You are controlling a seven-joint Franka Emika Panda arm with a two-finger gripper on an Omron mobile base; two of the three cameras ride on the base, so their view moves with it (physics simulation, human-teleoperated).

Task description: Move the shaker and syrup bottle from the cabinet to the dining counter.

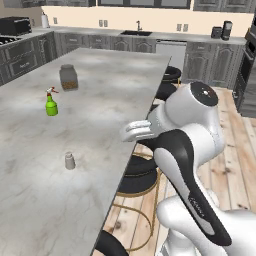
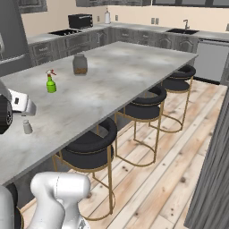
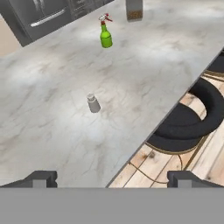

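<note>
Shaker (image 1: 70, 161) stands upright on the dining counter surface (image 1: 100, 90), well in from the stool-side edge, nothing touching it; also seen in the right base view (image 2: 27, 127) and the hand view (image 3: 92, 103). Green spray bottle (image 1: 51, 102) stands farther along the surface, the dark-lidded jar (image 1: 68, 77) beyond it. Gripper (image 3: 111, 177) hovers over the surface edge, near the shaker but apart from it; fingers (image 3: 41, 178) spread wide, holding nothing. Black stools (image 2: 89, 147) line the edge below.
</note>
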